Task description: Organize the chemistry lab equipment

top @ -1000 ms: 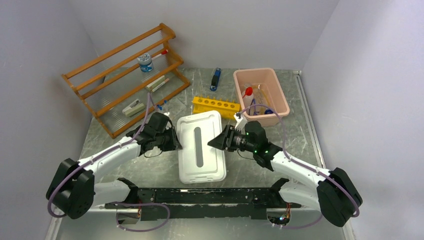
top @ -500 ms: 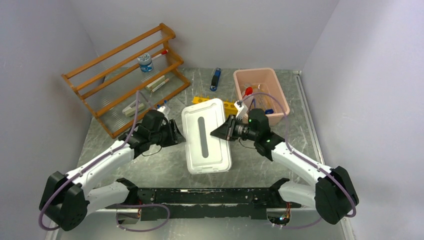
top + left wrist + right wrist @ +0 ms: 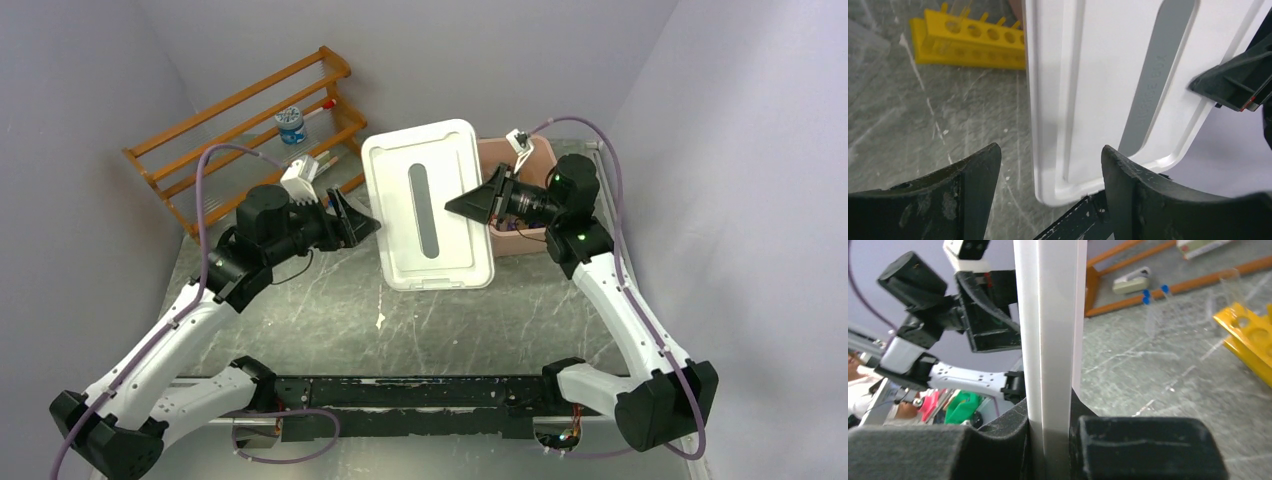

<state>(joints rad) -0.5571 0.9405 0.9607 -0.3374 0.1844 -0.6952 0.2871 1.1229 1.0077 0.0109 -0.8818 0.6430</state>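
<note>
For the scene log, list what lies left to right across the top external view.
wooden rack → left gripper → white lid → pink bin. The right gripper, clamped on the lid, overlaps lid and bin, so it is left out.

I count one white rectangular plastic lid [image 3: 428, 205], one pink plastic bin [image 3: 518, 243], one orange wooden tiered shelf [image 3: 334, 66] and one yellow perforated tube rack [image 3: 973, 42].

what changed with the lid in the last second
The white lid rose off the table and moved back toward the pink bin, pinched by the right gripper. The left gripper let go and stands open beside it. The wooden rack stayed put.
</note>
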